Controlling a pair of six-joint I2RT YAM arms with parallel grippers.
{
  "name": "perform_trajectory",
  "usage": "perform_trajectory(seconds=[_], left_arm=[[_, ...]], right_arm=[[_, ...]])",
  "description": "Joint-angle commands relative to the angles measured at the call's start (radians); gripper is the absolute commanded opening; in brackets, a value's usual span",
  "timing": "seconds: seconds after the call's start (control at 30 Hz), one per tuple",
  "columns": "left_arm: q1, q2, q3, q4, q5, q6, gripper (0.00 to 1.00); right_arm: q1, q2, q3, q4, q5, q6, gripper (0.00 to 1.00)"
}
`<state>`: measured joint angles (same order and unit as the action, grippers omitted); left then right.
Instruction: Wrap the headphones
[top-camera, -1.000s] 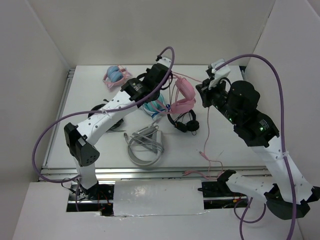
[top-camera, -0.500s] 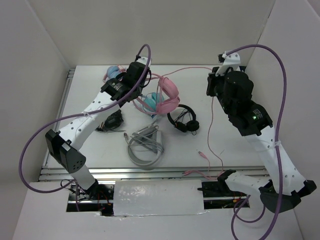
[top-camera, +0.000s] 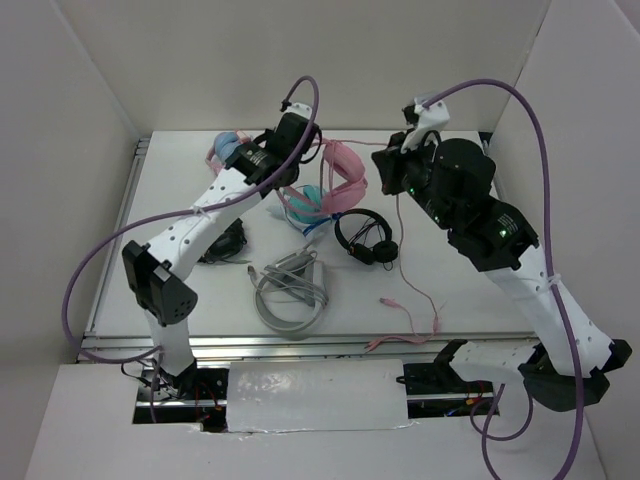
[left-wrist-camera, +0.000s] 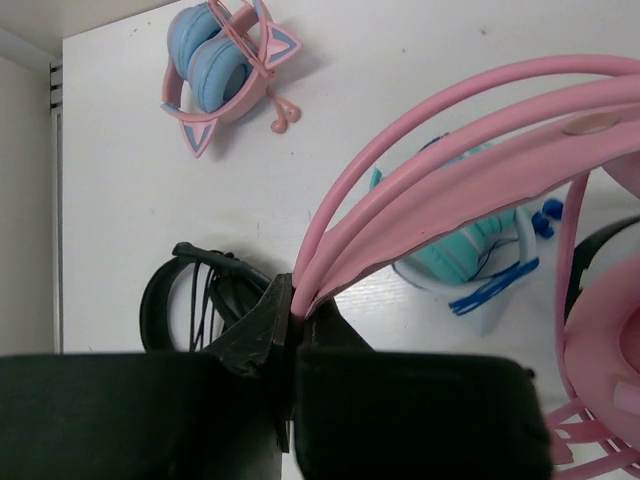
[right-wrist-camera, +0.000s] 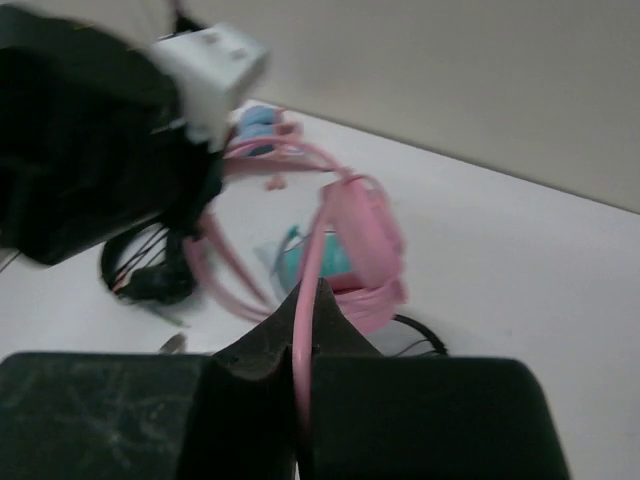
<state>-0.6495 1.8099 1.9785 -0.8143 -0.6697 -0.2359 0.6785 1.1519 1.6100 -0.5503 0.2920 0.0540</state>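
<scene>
Toward 12 o'clock on the worktop (top-camera: 180, 210), the headphones (top-camera: 347, 178) are held up over a teal pair (top-camera: 310, 205). Their headband (left-wrist-camera: 450, 170) is pinched tight in the left end effector (left-wrist-camera: 296, 312). At their 3 o'clock the right end effector (right-wrist-camera: 305, 320) is clenched on the thin cable (top-camera: 400, 240), which drops past a black pair (top-camera: 365, 238) and trails across the worktop toward 5 o'clock.

A white table (top-camera: 170, 180) spreads beneath the left gripper (top-camera: 318, 165) and the right gripper (top-camera: 388, 172). Plain off-white walls (top-camera: 330, 60) rise behind both grippers and close in on the outer side of each. Metal rails (top-camera: 120, 210) edge the table, one out past the left gripper and one along the near side. The light is even and the shadows are soft.
</scene>
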Motion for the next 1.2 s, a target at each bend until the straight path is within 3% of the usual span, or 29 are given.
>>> perform_trajectory(seconds=[0.0, 0.17, 0.43, 0.63, 0.83, 1.1, 1.17], left_arm=[[0.013, 0.067, 0.152, -0.006, -0.096, -0.135, 0.00], [0.045, 0.140, 0.296, -0.048, -0.056, -0.210, 0.00], [0.117, -0.004, 0.240, 0.061, 0.113, -0.312, 0.00], [0.194, -0.105, 0.195, 0.144, 0.395, -0.341, 0.00], [0.215, -0.179, 0.191, 0.168, 0.582, -0.330, 0.00], [0.215, -0.294, 0.166, 0.181, 0.763, -0.315, 0.00], [0.214, -0.314, 0.169, 0.179, 0.815, -0.309, 0.00]], right_arm=[[0.090, -0.037, 0.001, 0.042, -0.100, -0.005, 0.00], [0.188, -0.055, -0.068, 0.059, -0.149, 0.018, 0.00], [0.219, -0.107, -0.334, 0.118, -0.077, 0.138, 0.00], [0.152, -0.103, -0.481, 0.182, -0.132, 0.205, 0.01], [0.075, -0.080, -0.567, 0.289, -0.162, 0.153, 0.16], [-0.045, -0.040, -0.654, 0.614, -0.194, 0.015, 0.19], [-0.089, -0.018, -0.679, 0.702, -0.198, 0.009, 0.16]])
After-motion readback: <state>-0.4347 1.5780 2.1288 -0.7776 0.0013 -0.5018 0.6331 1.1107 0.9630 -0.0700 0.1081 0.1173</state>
